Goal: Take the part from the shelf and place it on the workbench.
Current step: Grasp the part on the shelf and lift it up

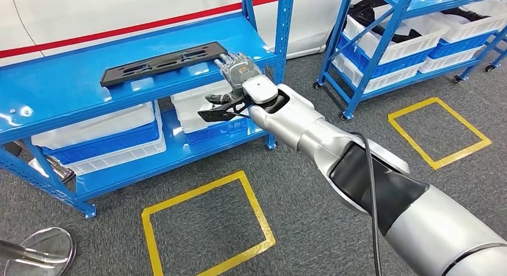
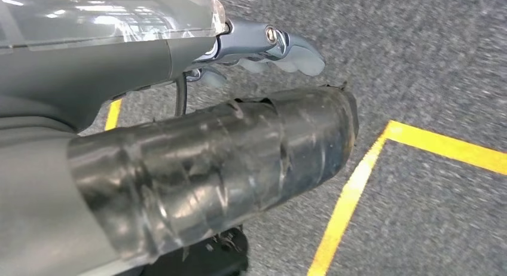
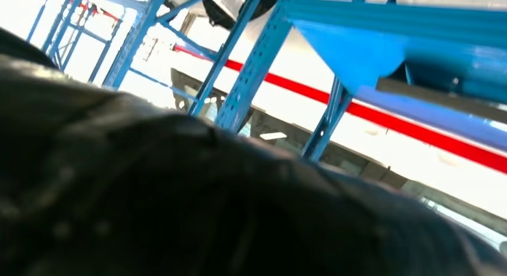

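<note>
R hand (image 1: 238,70) sits at the right end of the long black part (image 1: 162,63), which runs left w/ a slight downward slope across the frame's upper middle; grip can't tell.

A: The shelf (image 1: 66,88) is showing glossy blue painted metal, catching glare, and the part (image 1: 162,63) on it is looking like matt black plastic.

B: The floor (image 1: 311,186) is looking like rough grey carpet with smooth yellow tape (image 1: 203,189). The bins (image 1: 101,135) are looking like smooth white and blue plastic.

A: The right hand (image 1: 239,73) is shining like silver metal; the left hand (image 2: 263,49) is looking like smooth grey metal.
</note>
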`<control>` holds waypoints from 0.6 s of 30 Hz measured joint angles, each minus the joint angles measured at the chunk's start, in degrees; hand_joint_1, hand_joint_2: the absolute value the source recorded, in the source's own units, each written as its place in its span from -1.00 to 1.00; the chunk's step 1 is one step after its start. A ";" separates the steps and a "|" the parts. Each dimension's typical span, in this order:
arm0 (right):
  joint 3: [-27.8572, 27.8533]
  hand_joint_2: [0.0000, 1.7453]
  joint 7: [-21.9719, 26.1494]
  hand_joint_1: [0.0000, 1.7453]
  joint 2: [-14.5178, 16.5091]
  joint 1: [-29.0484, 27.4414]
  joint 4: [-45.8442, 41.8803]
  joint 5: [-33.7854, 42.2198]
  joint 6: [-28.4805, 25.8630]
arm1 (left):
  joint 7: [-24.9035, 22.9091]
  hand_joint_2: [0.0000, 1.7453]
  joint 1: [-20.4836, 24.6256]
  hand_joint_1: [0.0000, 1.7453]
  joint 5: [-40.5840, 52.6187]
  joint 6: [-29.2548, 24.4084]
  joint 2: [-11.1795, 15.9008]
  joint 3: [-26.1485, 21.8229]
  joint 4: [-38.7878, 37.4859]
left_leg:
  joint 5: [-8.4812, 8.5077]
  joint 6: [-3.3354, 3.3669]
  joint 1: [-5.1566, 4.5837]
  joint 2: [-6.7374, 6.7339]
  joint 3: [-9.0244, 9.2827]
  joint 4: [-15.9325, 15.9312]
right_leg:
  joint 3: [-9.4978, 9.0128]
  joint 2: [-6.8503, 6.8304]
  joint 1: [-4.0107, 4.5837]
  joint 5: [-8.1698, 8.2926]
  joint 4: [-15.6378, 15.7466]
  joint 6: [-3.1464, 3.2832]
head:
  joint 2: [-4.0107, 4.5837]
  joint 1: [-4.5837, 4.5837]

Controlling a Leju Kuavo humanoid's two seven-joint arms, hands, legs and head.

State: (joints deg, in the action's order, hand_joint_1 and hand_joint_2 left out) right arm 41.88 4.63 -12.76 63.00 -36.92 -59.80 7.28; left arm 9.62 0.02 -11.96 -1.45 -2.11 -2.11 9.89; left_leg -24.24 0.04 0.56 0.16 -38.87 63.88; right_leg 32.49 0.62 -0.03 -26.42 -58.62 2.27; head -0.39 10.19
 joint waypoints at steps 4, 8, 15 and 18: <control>0.56 -1.00 -0.02 -1.00 -0.03 -0.06 -0.01 0.01 0.05 | 0.03 -1.00 0.10 -1.00 0.16 -0.20 0.27 0.01 -0.03 | 2.26 1.28 -0.77 0.01 1.84 -6.26 | -0.41 0.18 -0.11 -0.75 0.36 -1.06 | -0.01 -0.03; 0.77 -1.00 -0.13 -1.00 -0.39 0.16 -0.16 0.03 0.00 | 0.01 -1.00 0.21 -1.00 0.10 -0.26 0.31 0.01 -0.03 | 2.34 1.92 -0.08 -0.28 3.57 -8.00 | 1.45 -0.09 -0.18 -3.71 -4.04 -2.31 | -0.01 0.01; 0.91 -1.00 -0.32 -1.00 -0.84 0.14 -0.14 0.08 0.22 | -0.02 -1.00 0.37 -1.00 -0.21 -0.16 0.28 -0.03 -0.03 | -0.25 1.43 0.39 0.00 4.50 -6.07 | 6.93 -0.44 -1.53 -0.30 -8.30 -3.88 | -0.01 0.01; 1.37 -1.00 -0.09 -1.00 -0.68 0.72 -0.43 -0.24 1.19 | 0.22 -1.00 0.54 -1.00 -0.09 -0.26 0.29 -0.07 -0.03 | -1.26 0.41 0.28 0.16 4.02 -4.66 | 4.46 -0.45 -1.23 1.52 -2.49 -3.38 | -0.01 0.01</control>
State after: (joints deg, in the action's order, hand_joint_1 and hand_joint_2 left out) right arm 43.25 4.54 -13.44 63.72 -37.35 -60.04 8.47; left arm 9.85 0.56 -12.05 -1.71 -1.82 -2.18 9.86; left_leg -25.50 0.46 0.84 0.32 -34.85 59.22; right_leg 36.95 0.17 -1.27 -24.90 -61.10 -1.11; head -0.39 10.20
